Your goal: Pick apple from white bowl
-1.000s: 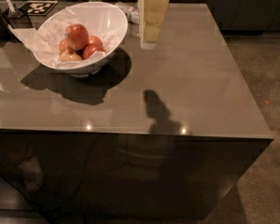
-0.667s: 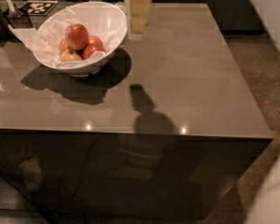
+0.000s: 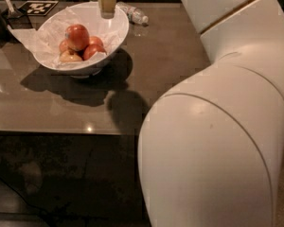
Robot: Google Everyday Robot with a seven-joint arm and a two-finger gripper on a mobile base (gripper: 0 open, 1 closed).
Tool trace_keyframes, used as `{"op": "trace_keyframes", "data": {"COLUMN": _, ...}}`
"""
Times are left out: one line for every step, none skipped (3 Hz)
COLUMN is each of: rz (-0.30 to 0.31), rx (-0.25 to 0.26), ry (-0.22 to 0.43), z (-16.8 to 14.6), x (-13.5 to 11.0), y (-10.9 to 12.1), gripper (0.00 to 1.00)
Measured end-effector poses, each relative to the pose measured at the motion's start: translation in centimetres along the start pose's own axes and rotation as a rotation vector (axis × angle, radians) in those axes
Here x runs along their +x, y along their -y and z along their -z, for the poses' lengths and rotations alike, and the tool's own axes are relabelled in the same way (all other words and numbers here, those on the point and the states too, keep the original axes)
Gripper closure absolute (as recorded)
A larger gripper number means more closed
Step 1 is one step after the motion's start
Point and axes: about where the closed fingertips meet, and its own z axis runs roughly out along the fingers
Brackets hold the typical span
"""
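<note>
The pale two-finger gripper hangs at the top edge of the view, above the far rim of the wide white paper-lined bowl. Whether it is open or closed cannot be determined. The step in hand appears to be the approach. The large glossy red-orange apple lies in the bowl on top of smaller apples, below and left of the gripper in the view and apart from it. The next move calls for alignment over the apple, then descent.
</note>
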Motion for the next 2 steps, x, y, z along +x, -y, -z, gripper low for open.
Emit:
{"op": "trace_keyframes", "data": {"rz": 0.015, "rx": 0.003, "ry": 0.023, "z": -1.4, "x": -0.7, "y": 0.7, "gripper": 0.00}}
{"op": "trace_keyframes", "data": {"rz": 0.026, "rx": -0.026, "ry": 0.022, "z": -4.0, "x": -1.2, "y": 1.4, "gripper": 0.00}}
